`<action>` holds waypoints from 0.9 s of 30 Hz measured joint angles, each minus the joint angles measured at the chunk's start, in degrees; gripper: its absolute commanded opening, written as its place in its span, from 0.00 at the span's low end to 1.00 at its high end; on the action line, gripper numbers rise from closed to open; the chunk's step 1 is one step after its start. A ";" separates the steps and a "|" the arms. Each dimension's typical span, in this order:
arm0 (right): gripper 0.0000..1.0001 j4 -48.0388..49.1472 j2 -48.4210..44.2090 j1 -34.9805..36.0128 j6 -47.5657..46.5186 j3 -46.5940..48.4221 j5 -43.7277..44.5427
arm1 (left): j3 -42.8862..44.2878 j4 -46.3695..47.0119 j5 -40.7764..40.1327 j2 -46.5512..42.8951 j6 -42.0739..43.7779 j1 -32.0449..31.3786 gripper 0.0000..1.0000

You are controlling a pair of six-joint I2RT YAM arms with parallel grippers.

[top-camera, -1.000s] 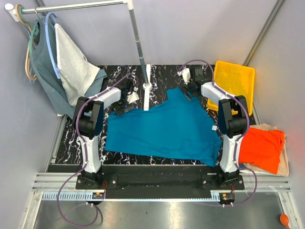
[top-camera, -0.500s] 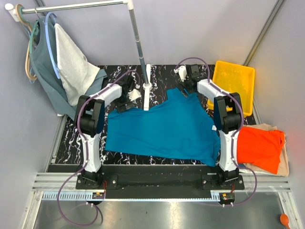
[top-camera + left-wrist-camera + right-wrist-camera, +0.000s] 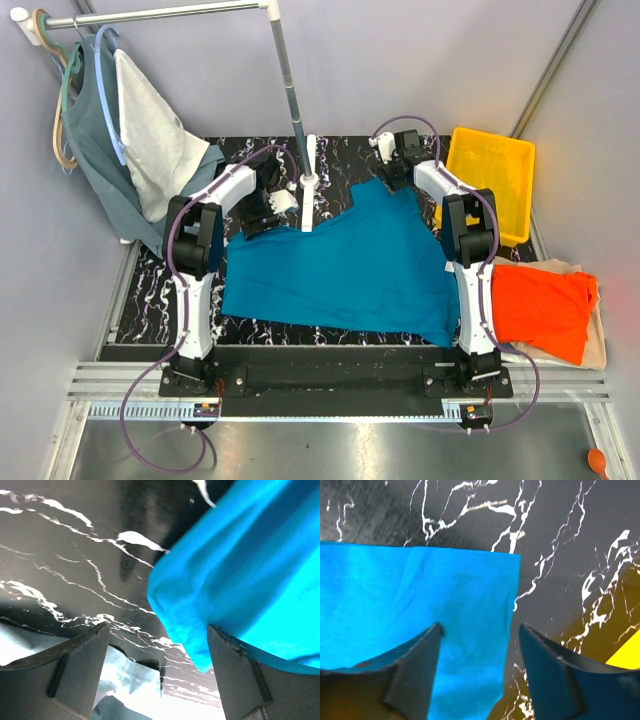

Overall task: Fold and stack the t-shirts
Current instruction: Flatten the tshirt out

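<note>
- The teal shirt [image 3: 350, 270] lies spread across the middle of the black marbled table [image 3: 340, 160], rumpled at its near right corner. No clean fold shows in it.
- To its right, past the table's edge, the orange shirt [image 3: 545, 310] sits folded on top of the cream shirt [image 3: 597, 348]. That pair looks finished and stacked.
- By that reckoning, roughly two-thirds of the job is done. The teal shirt has yet to be folded and carried onto the pile.
- The left gripper [image 3: 262, 215] is low at the shirt's far left corner, jaws spread. Its wrist view shows the bunched corner between the fingers, not pinched.
- The right gripper [image 3: 392, 172] is at the far right corner, jaws also spread, straddling the hem above the flat cloth.
- Beyond them stand a yellow bin [image 3: 490, 175] at the far right, a rack pole [image 3: 290, 90], and two tops on hangers [image 3: 120, 140] at the far left.
</note>
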 measured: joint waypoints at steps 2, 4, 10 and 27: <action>0.57 -0.04 0.87 -0.15 -0.09 1.14 -0.50 | 0.90 -1.81 0.66 0.52 0.76 0.17 0.81; 0.46 0.09 1.66 -0.15 -0.35 2.05 -0.90 | 1.49 -3.67 1.36 1.11 1.46 0.35 0.77; 0.19 0.15 2.99 -0.13 -1.09 3.41 -1.90 | 4.09 -9.60 3.82 4.15 3.48 0.83 0.56; 0.00 3.15 0.44 -0.15 -1.16 -1.90 -2.80 | 10.60 -14.08 6.23 8.48 4.11 0.98 0.40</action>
